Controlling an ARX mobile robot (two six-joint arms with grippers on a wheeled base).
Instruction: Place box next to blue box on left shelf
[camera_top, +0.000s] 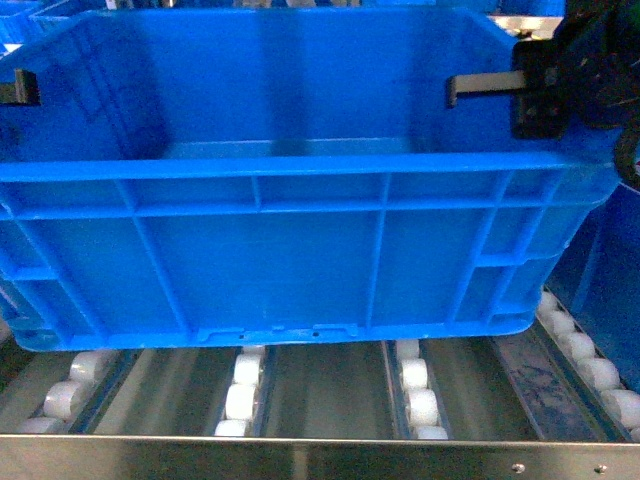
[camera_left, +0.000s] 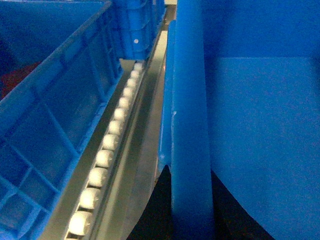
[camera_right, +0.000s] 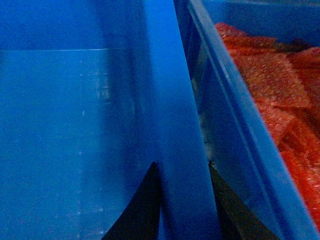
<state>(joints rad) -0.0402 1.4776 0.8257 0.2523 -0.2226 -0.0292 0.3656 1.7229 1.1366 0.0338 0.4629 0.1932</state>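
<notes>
Both grippers, left (camera_left: 189, 200) and right (camera_right: 182, 200), pinch opposite rims of the large bright-blue ribbed plastic crate (camera_top: 300, 250); fingers closed on rim. Lower it level onto the steel roller shelf (camera_top: 320, 458); keep both grips until it seats.

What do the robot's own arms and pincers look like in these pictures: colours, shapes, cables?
The right pincer has a thin, flat, dark grey finger on a boxy black body, with black cable behind. Of the left pincer only a small black tip shows. In the wrist views, the fingers are matte black wedges tapering to points. No markings are visible.

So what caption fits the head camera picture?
Both fingers hold the box above the left shelf rollers.
</notes>
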